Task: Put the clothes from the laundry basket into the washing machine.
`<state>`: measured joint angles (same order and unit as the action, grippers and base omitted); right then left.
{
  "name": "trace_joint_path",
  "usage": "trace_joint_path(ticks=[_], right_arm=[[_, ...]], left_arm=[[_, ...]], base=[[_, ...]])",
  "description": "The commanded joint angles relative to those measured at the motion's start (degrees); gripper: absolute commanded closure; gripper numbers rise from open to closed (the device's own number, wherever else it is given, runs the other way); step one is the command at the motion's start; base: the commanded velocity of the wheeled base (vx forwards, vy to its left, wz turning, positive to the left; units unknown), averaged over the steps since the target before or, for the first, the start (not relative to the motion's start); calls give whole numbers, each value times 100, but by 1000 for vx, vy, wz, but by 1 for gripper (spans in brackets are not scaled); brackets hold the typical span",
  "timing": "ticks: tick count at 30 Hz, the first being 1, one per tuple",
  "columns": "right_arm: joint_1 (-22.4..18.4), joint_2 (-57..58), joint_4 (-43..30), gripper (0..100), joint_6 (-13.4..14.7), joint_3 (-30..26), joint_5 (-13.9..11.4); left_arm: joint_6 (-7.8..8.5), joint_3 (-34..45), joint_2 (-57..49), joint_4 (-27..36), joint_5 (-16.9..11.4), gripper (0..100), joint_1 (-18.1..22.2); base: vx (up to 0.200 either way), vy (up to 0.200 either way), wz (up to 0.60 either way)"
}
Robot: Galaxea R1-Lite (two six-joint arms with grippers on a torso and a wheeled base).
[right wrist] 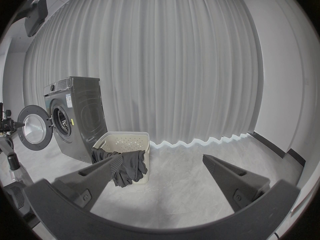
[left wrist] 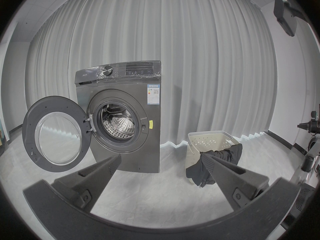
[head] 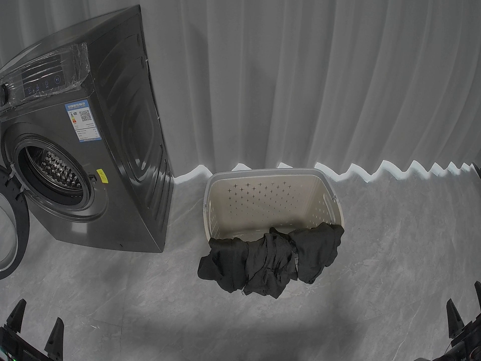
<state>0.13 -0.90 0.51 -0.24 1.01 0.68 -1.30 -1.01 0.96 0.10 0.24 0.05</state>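
Observation:
A cream laundry basket (head: 300, 174) (left wrist: 213, 138) (right wrist: 128, 138) stands on the grey floor in the middle. Black clothes (head: 270, 261) (left wrist: 203, 170) (right wrist: 128, 165) hang over its near rim. To its left stands the dark grey washing machine (head: 125, 126) (left wrist: 133, 147) (right wrist: 85, 114), its round door (head: 12, 226) (left wrist: 56, 134) (right wrist: 35, 127) swung wide and the drum (head: 57, 171) (left wrist: 118, 124) bare inside. My left gripper (head: 35, 324) (left wrist: 161, 162) sits low at the near left, open and holding nothing. My right gripper (head: 468, 304) (right wrist: 161, 162) sits low at the near right, also open.
White curtains (head: 310, 66) cover the back wall behind machine and basket. Bare grey floor (head: 401, 256) stretches to the right of the basket and between me and both things.

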Motion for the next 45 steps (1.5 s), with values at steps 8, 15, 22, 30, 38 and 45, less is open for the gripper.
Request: trace_joint_path(ticks=[8,15,22,30,38,45], right_arm=[[4,90,2,0,-2,-101,2],[4,90,2,0,-2,-101,2],[4,90,2,0,-11,-101,2],[4,90,2,0,-2,-101,-51],[13,37,248,0,-28,822,-200],[154,-1351,45,0,-64,1384,-1264]], left_arm=[[16,92,-96,-1,-7,0,4],[7,92,-96,-1,2,0,4],[16,92,-96,-1,-7,0,4],[7,92,-96,-1,-7,0,4],[25,92,-96,-1,-7,0,4],[34,92,-96,-1,-7,0,4]], base=[[0,-25,0],[0,-200,0],[0,-29,0],[0,0,0],[0,0,0],[0,0,0]])
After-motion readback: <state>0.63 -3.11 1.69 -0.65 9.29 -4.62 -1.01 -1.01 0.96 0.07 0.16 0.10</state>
